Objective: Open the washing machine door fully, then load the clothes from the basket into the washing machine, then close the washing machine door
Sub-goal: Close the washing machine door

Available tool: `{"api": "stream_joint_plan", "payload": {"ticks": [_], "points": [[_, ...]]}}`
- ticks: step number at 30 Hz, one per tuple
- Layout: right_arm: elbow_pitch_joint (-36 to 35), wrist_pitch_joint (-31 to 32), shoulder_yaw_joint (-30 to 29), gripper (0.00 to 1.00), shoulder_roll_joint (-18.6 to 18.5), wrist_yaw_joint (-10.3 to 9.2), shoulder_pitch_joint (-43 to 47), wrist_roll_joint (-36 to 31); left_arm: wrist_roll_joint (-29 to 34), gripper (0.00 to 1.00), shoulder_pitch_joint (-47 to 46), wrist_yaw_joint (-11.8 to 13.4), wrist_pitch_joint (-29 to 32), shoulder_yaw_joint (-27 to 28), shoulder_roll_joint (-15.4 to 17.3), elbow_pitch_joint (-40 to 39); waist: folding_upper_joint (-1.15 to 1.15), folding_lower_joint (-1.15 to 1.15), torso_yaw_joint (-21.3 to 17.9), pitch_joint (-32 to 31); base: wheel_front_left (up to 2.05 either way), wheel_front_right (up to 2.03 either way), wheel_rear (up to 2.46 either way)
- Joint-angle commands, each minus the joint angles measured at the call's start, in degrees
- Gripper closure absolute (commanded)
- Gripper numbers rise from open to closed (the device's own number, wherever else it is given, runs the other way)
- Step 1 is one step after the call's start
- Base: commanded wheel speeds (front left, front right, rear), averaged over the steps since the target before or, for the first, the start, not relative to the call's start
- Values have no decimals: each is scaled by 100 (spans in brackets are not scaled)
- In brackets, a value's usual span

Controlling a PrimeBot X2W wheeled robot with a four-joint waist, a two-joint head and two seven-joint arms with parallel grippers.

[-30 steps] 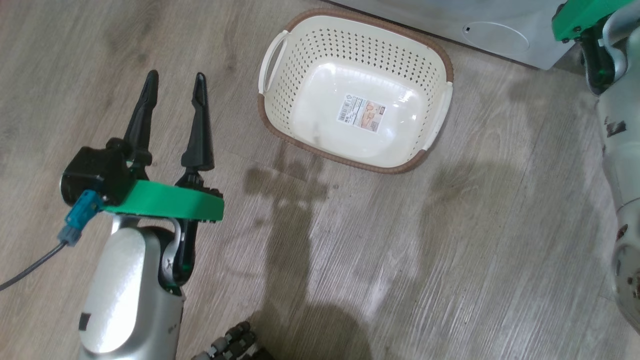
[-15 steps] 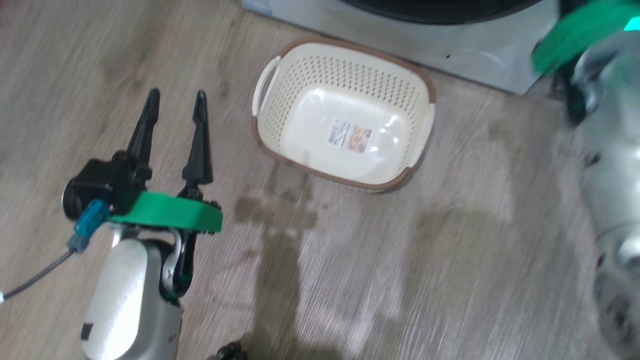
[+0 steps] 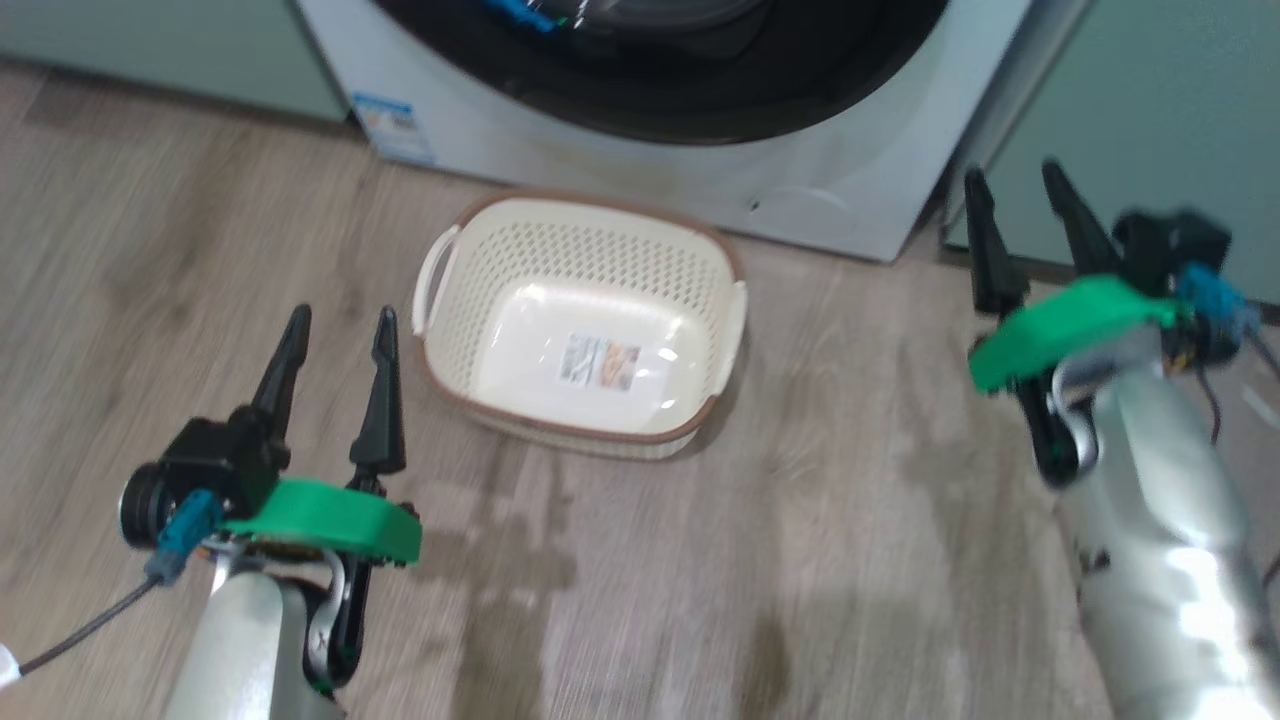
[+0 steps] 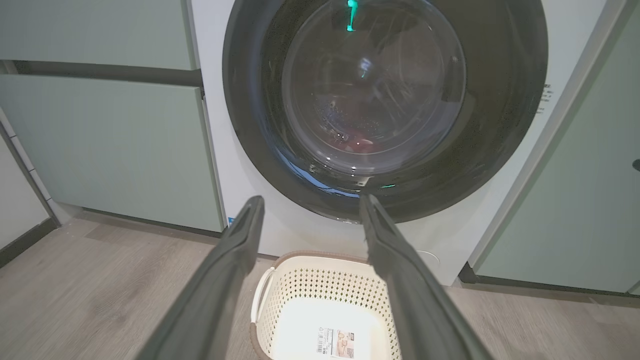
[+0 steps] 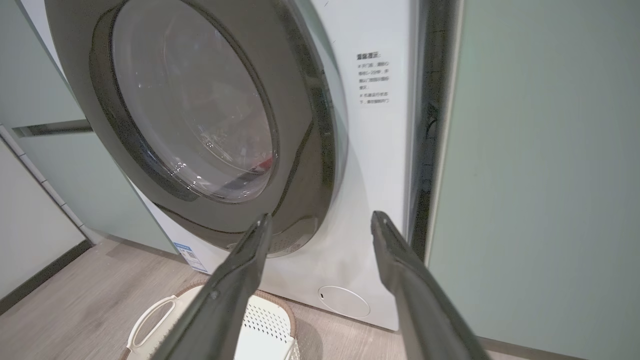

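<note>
The washing machine (image 3: 620, 165) stands at the far edge of the wooden floor. Its door (image 4: 500, 100) lies flat against the white front. Through the glass bowl (image 5: 195, 100) a red patch of the clothes (image 4: 359, 145) shows inside the drum. The cream basket (image 3: 570, 260) sits on the floor just before the machine, holding nothing but its bottom label. My left gripper (image 3: 341, 318) hovers open to the left of the basket. My right gripper (image 3: 1010, 175) is open at the machine's right corner, its fingers pointing at the door's lower right rim (image 5: 320, 220). Neither gripper holds anything.
Pale green cabinets flank the machine on the left (image 4: 110, 140) and on the right (image 5: 540, 150). A round filter cover (image 5: 344, 301) and a blue sticker (image 3: 395, 125) mark the machine's low front. Bare wooden floor (image 3: 800, 560) lies between my arms.
The head camera has tilted up, so the basket sits lower in the picture and the machine's front now shows. My right gripper has come into view with its fingers apart.
</note>
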Motion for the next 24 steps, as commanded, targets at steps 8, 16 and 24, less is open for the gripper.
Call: {"api": "stream_joint_plan", "payload": {"ticks": [8, 16, 24], "points": [[-1520, -53, -148, 0, 207, -2, 1319, 19, 97, 0, 208, -17, 54, 77, 244, -200, 0, 0, -531, -542, 0, 0, 0], [-2660, 105, -113, 0, 215, -2, 2516, 268, 112, 0, 551, 47, 222, 32, 321, -365, 0, 0, -854, -826, 0, 0, 0], [-3570, 475, -237, 0, 216, -2, 3397, 354, 105, 0, 813, 48, 328, -5, 430, -467, 0, 0, -1067, -1034, 0, 0, 0]]}}
